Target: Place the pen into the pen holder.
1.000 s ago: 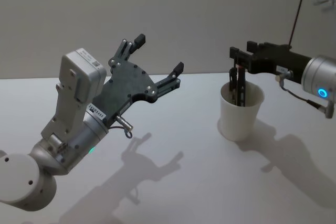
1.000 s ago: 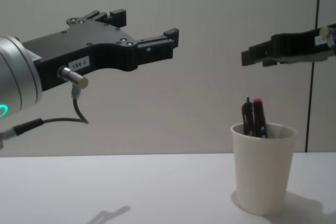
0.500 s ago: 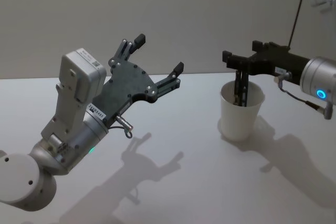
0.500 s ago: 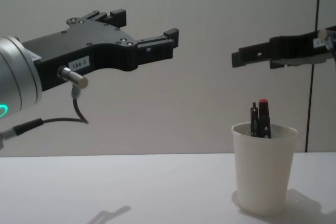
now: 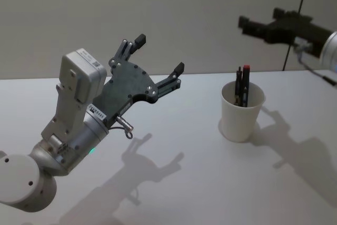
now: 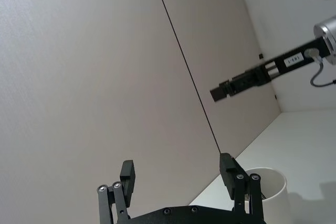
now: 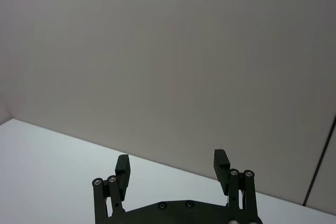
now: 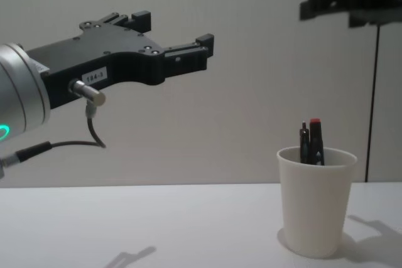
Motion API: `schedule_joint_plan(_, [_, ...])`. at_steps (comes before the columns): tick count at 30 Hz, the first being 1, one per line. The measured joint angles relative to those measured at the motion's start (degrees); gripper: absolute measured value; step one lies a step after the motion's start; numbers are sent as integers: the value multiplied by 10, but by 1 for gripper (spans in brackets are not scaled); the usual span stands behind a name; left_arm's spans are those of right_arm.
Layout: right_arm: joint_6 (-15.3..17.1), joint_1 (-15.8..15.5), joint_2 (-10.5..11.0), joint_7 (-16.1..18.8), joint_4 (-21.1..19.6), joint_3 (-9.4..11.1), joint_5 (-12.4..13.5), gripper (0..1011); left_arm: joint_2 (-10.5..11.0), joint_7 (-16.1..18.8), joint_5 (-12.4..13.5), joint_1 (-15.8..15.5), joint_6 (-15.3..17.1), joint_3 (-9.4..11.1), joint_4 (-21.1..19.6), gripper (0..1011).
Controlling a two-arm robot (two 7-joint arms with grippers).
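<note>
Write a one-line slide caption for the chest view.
Pens stand in the plain white paper cup; the open right claw hangs high above it, empty, the open left claw idle.

pen (image 8: 312,143) shafts: hidden inside the pen holder (image 8: 316,202), below my right gripper (image 5: 243,23).
my right arm: cut off.

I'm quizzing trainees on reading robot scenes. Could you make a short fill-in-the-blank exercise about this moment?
1. The pens stand inside the white paper ____.
2. The right gripper is ____ the cup, apart from it.
3. The left gripper has its fingers ____ and holds nothing.

Missing words: cup; above; open
</note>
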Motion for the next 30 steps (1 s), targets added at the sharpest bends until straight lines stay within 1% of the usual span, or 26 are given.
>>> schedule_joint_plan(9, [-14, -1, 24, -45, -16, 24, 13, 1001, 0, 1, 0, 0, 0, 0, 0, 1001])
schedule_joint_plan(13, [-21, -3, 39, -71, -21, 37, 18, 1001, -1, 9, 0, -3, 4, 5, 6, 1001])
schedule_joint_plan(15, [-23, -5, 43, -81, -23, 41, 20, 1001, -2, 19, 0, -7, 9, 10, 12, 1001])
schedule_joint_plan(18, [-29, -7, 56, -104, -26, 52, 23, 1001, -5, 36, 1, -13, 18, 20, 22, 1001])
schedule_joint_plan(19, [-30, -8, 59, -108, -26, 54, 23, 1001, -6, 46, 2, -18, 23, 26, 29, 1001])
schedule_joint_plan(22, [-34, -11, 69, -123, -27, 62, 25, 1001, -8, 64, 3, -24, 32, 35, 40, 1001])
schedule_joint_plan(24, [-37, -12, 76, -133, -28, 67, 26, 1001, -11, 86, 4, -33, 43, 47, 54, 1001])
schedule_joint_plan(25, [-37, -12, 75, -133, -28, 67, 26, 1001, -11, 86, 4, -33, 43, 47, 54, 1001])
schedule_joint_plan(26, [-37, -12, 75, -133, -28, 67, 26, 1001, -13, 98, 5, -38, 49, 54, 61, 1001])
schedule_joint_plan(30, [-39, -15, 73, -131, -28, 67, 23, 1001, -17, 125, 6, -48, 63, 69, 78, 1001])
